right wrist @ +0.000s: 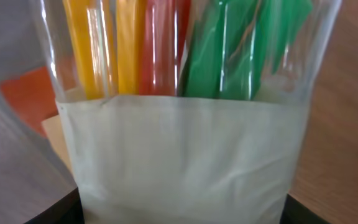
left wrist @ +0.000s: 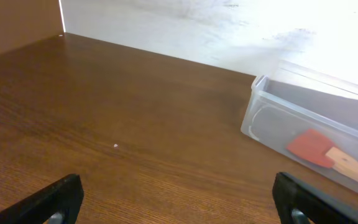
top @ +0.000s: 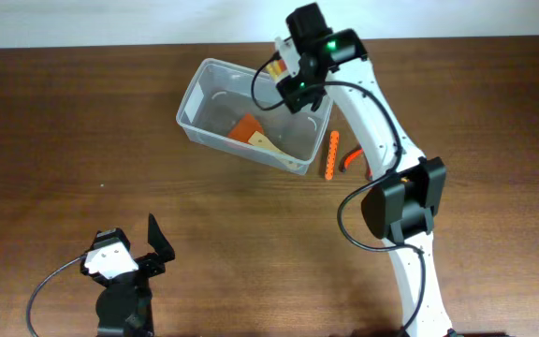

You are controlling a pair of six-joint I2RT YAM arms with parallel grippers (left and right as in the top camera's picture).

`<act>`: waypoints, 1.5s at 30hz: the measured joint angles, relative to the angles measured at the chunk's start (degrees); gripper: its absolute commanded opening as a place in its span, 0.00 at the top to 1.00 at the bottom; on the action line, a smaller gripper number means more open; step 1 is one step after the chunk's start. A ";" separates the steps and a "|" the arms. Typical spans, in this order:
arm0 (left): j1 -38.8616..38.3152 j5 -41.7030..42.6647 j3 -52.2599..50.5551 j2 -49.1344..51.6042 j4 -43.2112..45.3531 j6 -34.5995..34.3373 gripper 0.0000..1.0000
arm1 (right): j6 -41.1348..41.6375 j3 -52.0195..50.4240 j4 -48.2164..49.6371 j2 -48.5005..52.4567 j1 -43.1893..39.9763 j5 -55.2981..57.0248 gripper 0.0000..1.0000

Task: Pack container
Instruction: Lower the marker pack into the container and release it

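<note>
Overhead showed the spatula (top: 247, 128) already in your container (top: 206, 97), your right gripper (top: 298, 92) clamped on the stick packet (right wrist: 185, 155) just above it, left gripper (top: 137, 245) parked with jaws apart, one orange piece (top: 332, 154) left outside

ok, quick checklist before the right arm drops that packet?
1. Grip: packet clamped in right gripper. ok
2. Position: right gripper above the container, at its right end. ok
3. Room inside: only a spatula shows in it. ok
4. Left gripper: open, well away from the container. ok
5. Packet height above the container floor: cannot tell
6. Orange tool lies on the table outside the container, not packed. not ok
</note>
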 measured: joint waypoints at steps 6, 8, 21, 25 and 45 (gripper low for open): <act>0.00 0.00 0.00 0.00 0.00 0.00 0.01 | 0.04 -5.53 1.62 0.00 1.92 -1.44 0.32; 0.00 0.00 0.00 0.00 0.00 0.00 0.01 | 0.11 -7.61 2.36 0.00 2.14 -1.66 0.06; 0.00 0.00 0.00 0.00 0.00 0.00 0.01 | 0.26 -7.45 8.11 0.00 3.48 -2.23 0.00; 0.00 0.00 0.00 0.00 -0.02 0.00 0.01 | 1.25 -6.16 13.79 -0.02 5.53 -5.46 0.01; 0.00 0.00 0.00 0.00 -0.02 0.00 0.01 | 3.45 -6.88 15.50 0.09 8.81 -7.89 0.01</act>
